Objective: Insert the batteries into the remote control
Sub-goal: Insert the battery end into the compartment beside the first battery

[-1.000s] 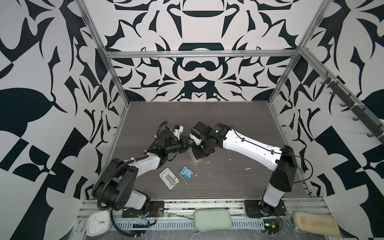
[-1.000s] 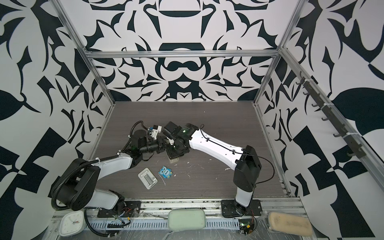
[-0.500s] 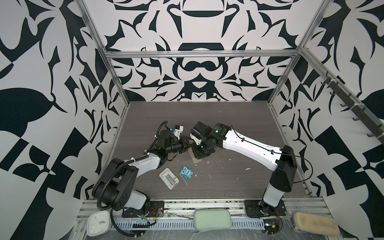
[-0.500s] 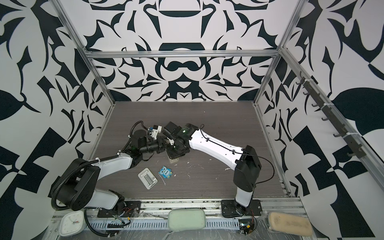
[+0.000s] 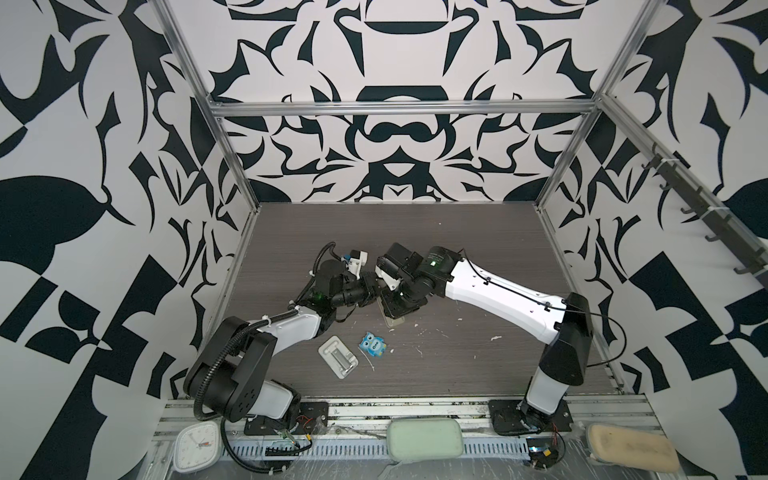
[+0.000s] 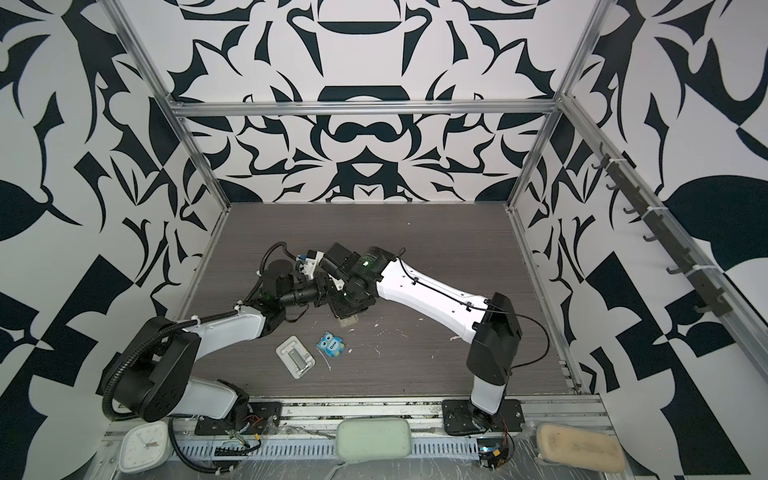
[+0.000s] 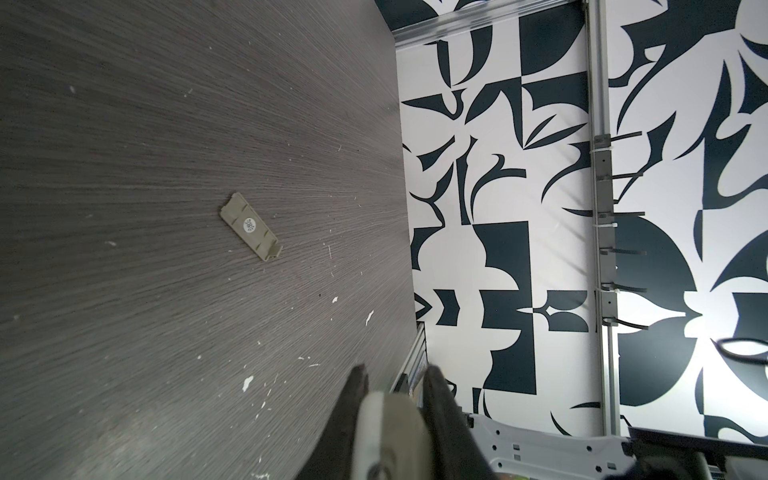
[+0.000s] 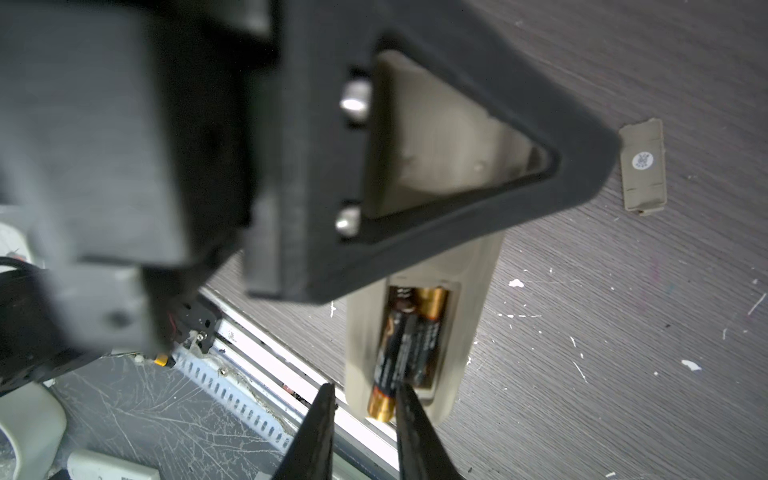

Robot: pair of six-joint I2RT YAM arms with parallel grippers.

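Blue owl (image 5: 372,344) reading "One", batteries (image 8: 409,336) unreadable

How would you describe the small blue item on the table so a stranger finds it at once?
Look at the dark table, in its front half. Beside a white tray lies the owl: the only blue thing, with big eyes.
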